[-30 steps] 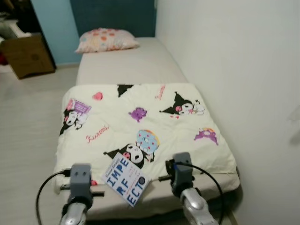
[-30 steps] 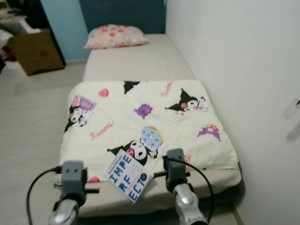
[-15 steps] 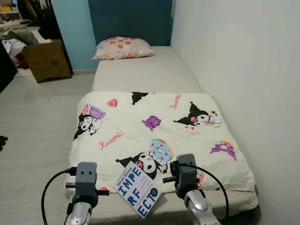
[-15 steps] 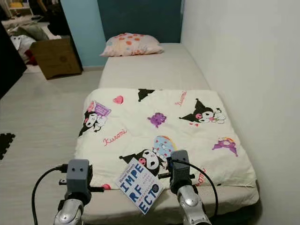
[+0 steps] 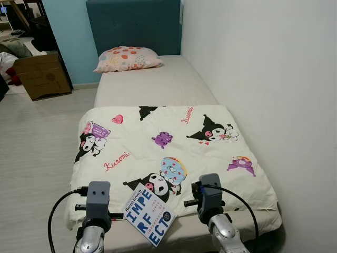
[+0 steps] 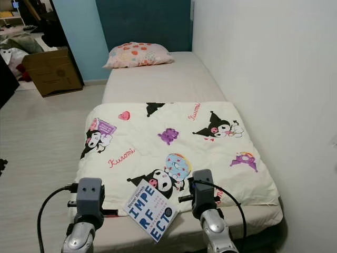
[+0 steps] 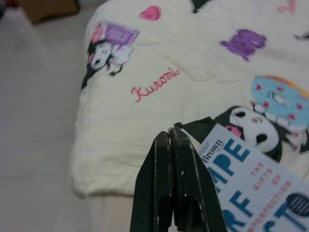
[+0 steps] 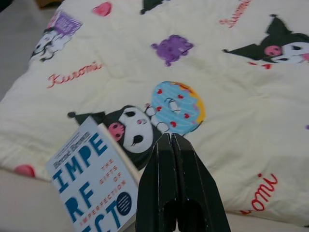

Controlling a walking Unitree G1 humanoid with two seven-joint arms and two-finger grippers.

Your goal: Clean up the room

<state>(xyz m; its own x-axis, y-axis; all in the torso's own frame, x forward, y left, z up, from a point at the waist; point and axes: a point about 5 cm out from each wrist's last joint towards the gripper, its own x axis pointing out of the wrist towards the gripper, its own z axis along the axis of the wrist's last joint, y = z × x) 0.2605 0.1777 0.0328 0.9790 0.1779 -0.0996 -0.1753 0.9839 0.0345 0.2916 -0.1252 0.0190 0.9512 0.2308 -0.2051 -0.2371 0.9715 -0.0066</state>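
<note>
A white book with blue letters (image 5: pixel 149 214) lies tilted on the near edge of the bed, half on the cream cartoon-print blanket (image 5: pixel 158 142). My two arms reach forward on either side of it. The left gripper (image 7: pixel 172 131) is shut and empty, just left of the book (image 7: pixel 251 193) and above the blanket's edge. The right gripper (image 8: pixel 170 136) is also shut with nothing in it, hovering above the blanket just right of the book (image 8: pixel 91 188).
The bed's bare mattress (image 5: pixel 152 84) runs back to a spotted pillow (image 5: pixel 128 57) at a dark blue headboard (image 5: pixel 134 23). A white wall (image 5: pixel 263 79) hugs the bed's right side. Open floor (image 5: pixel 37 137) lies left, with a cardboard box (image 5: pixel 42 75) at the back.
The whole picture has shifted as the camera moved. The book stays in place between my two arms, and both grippers hold the same stance.
</note>
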